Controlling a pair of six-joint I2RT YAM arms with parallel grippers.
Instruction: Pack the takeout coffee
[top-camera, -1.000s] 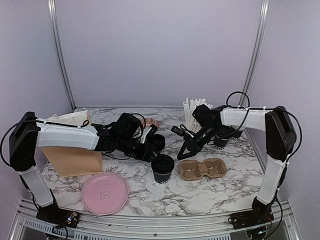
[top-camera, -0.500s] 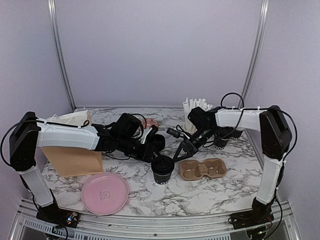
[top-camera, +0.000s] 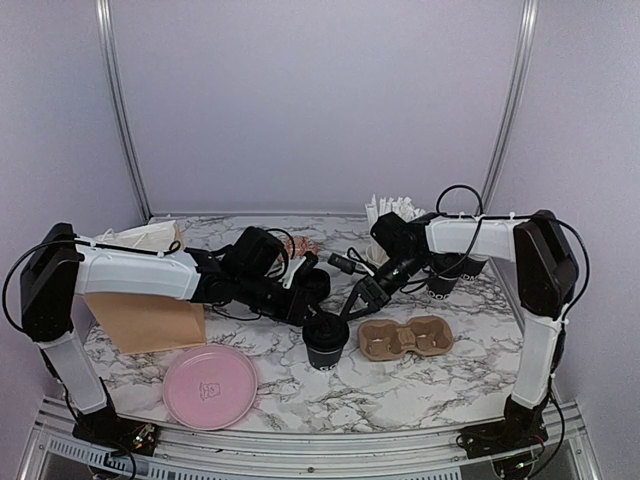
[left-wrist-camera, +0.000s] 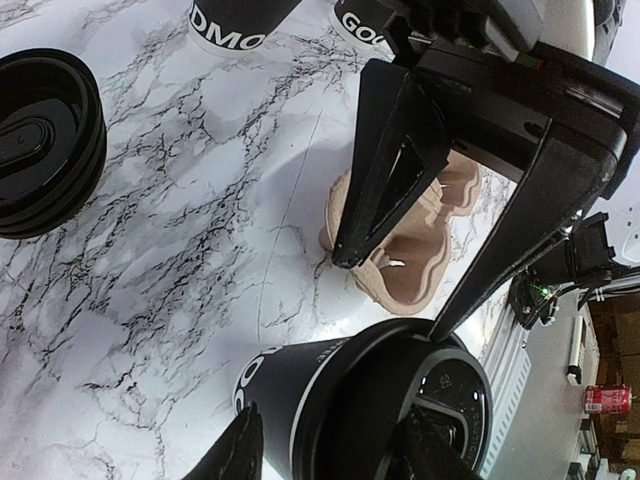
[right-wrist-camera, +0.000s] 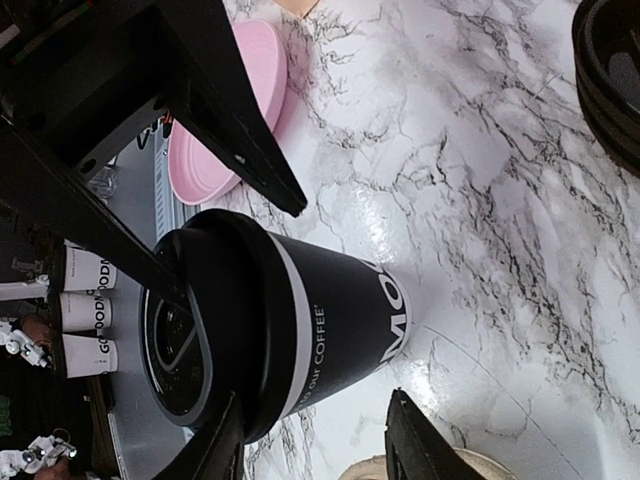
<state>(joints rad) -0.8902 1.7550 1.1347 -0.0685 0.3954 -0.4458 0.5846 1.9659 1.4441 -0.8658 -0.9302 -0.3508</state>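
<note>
One takeout coffee cup, black with its black lid on, stands upright just left of the brown two-hole carrier. My left gripper reaches it from the left and is open. In the left wrist view the cup sits between that gripper's fingers, one low beside the wall and one over the lid. My right gripper comes from the right, open. In the right wrist view the cup lies just beyond its fingertips. One right fingertip meets the lid's rim.
Two more black cups stand at the back right, beside the cup of white straws. A stack of black lids lies behind the left gripper. A brown paper bag and a pink plate sit at the left front.
My right gripper has moved slightly left, to the lidded cup. The left arm and the cup have barely moved.
</note>
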